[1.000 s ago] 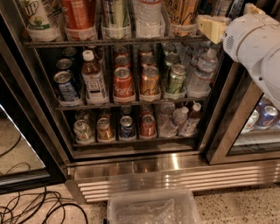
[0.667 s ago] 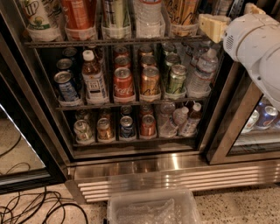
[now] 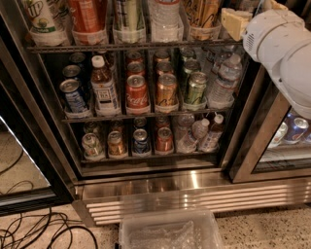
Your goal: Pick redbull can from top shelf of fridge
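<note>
Silver and slim, the redbull can (image 3: 129, 13) stands upright in a clear plastic holder (image 3: 129, 35) on the top shelf (image 3: 121, 47) of the fridge (image 3: 194, 184), its top cut off by the edge of the view. The gripper (image 3: 236, 22), a pale beige block on a smooth white arm (image 3: 284, 53), hangs near the shelf's right end, level with the can's row. It is partly open, not clenched. The can lies well to its left in view, long axis vertical, with a clear water bottle (image 3: 166, 18) and a wider gold can (image 3: 201, 13) between them. Reaching it likely needs a sideways shift first.
</note>
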Robot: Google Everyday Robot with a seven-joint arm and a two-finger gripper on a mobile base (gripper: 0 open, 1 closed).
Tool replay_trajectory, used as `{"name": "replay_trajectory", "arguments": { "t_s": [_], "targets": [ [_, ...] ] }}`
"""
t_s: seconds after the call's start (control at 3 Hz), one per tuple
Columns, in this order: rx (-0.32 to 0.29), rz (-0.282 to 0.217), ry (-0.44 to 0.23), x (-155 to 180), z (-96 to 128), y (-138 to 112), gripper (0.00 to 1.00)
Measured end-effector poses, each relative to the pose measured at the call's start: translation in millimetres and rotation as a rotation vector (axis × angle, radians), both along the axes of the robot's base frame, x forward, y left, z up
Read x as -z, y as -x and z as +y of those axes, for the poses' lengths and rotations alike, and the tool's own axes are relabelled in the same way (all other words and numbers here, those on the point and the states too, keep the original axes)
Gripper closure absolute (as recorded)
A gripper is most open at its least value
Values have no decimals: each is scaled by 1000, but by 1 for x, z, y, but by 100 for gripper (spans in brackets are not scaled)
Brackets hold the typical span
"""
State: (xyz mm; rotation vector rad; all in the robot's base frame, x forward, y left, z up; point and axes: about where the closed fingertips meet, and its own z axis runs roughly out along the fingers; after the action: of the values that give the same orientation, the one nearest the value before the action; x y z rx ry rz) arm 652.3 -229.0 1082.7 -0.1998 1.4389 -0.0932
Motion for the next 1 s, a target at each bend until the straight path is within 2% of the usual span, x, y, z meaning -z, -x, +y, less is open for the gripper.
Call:
{"name": "replay_trajectory", "arguments": {
  "t_s": [0.67, 1.0],
  "targets": [
    [10, 23, -33, 15, -8, -17, 34],
    [17, 7, -55, 14, -12, -43, 35]
  ]
}}
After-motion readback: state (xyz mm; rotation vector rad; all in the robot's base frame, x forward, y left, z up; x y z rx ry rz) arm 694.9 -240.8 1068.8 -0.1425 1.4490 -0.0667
